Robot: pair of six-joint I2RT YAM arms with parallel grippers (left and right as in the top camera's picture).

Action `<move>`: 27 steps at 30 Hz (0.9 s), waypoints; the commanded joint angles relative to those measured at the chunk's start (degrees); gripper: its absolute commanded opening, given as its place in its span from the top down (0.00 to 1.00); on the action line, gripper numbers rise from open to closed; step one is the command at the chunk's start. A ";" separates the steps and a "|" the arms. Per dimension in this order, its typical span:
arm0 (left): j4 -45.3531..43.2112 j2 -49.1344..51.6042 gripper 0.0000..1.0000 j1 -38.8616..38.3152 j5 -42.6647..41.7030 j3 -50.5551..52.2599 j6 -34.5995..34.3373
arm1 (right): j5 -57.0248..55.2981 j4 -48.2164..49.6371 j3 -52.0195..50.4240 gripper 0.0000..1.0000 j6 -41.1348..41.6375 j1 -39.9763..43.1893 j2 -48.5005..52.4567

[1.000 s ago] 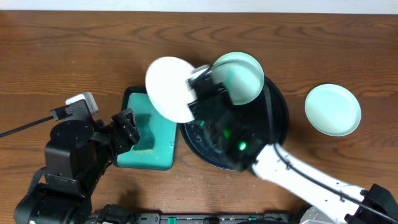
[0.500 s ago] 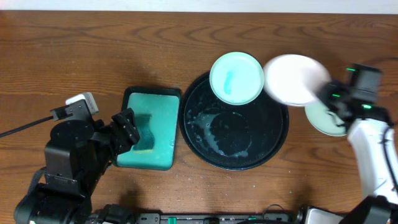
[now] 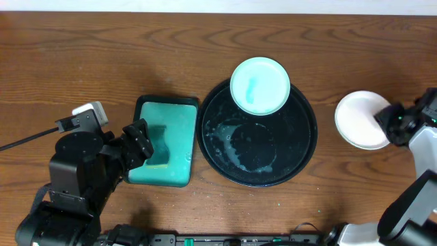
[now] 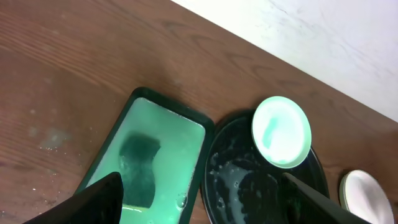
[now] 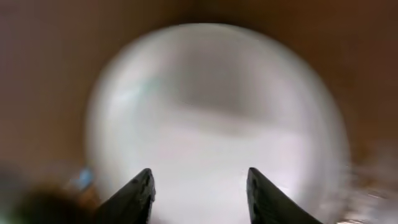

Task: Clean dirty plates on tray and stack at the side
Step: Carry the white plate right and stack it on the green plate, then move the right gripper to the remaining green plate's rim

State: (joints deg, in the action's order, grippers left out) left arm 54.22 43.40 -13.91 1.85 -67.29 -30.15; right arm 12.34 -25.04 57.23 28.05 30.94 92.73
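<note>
The round black tray lies mid-table, wet with suds. A teal-smeared plate sits on its far rim and also shows in the left wrist view. A white plate lies on the table right of the tray. My right gripper is at its right edge. In the blurred right wrist view the gripper is open over the white plate. My left gripper hangs open and empty above the rectangular tray.
A rectangular black-rimmed tray of teal liquid lies left of the round tray, with a dark sponge in it. The left arm's base fills the near left corner. Bare wooden table lies at the back.
My right arm swung the white plate from over the round tray's left side to the right, set it on the teal-tinted plate there, and let go. The left arm has not moved.
</note>
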 commanded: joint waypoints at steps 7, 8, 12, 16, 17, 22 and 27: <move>0.20 0.07 0.21 0.35 0.26 -0.81 0.13 | -5.29 12.48 0.94 0.46 -20.79 -27.28 -0.33; 0.20 0.07 0.21 0.35 0.26 -0.81 0.13 | -8.00 15.32 0.94 0.45 -21.38 -29.24 1.84; 0.20 0.07 0.21 0.35 0.26 -0.81 0.13 | -9.77 26.73 0.94 0.45 -22.99 -34.56 12.13; 0.20 0.07 0.21 0.35 0.26 -0.81 0.13 | -8.46 30.88 0.94 0.49 -22.97 -37.09 17.70; 0.20 0.07 0.21 0.35 0.26 -0.81 0.13 | -7.69 30.84 0.94 0.51 -22.97 -37.42 18.16; 0.20 0.07 0.21 0.35 0.26 -0.81 0.13 | -6.95 29.00 0.94 0.69 -22.51 -38.75 18.67; 0.20 0.07 0.21 0.35 0.26 -0.81 0.13 | -6.93 27.69 0.94 0.93 -19.06 -38.82 20.94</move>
State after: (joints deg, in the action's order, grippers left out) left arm 54.22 43.40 -13.91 1.85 -67.29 -30.15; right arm 3.51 4.56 58.89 6.63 -6.90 111.15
